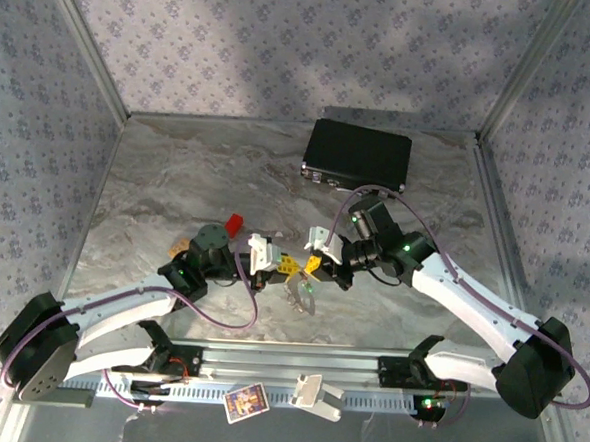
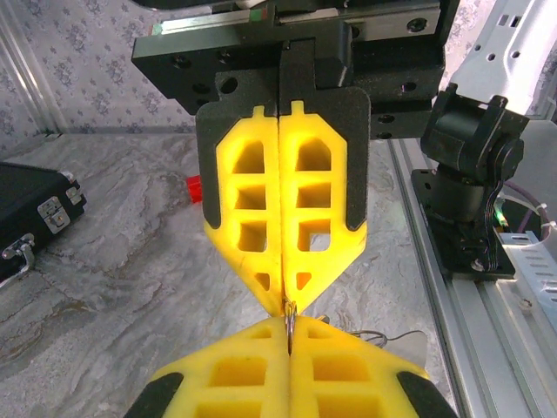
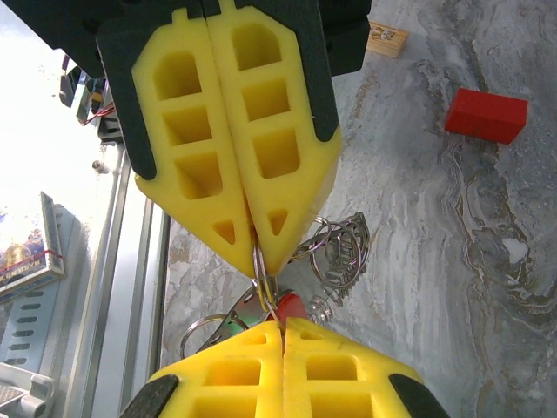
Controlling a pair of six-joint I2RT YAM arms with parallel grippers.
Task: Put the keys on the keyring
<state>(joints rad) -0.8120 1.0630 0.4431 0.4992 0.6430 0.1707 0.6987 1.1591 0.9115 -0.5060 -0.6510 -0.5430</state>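
Tip to tip — left gripper [image 2: 288, 331] and right gripper [image 3: 283, 326] both pinch one ring [image 3: 259, 268]; jaws tight. Beside it — red key [image 3: 291, 306].

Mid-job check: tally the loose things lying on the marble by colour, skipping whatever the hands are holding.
Black case: 1
Red block: 1
Tan wooden block: 1
Total: 3

Right claw [image 3: 284, 326] and left claw [image 3: 258, 254] pinch wire ring [image 3: 262, 285].
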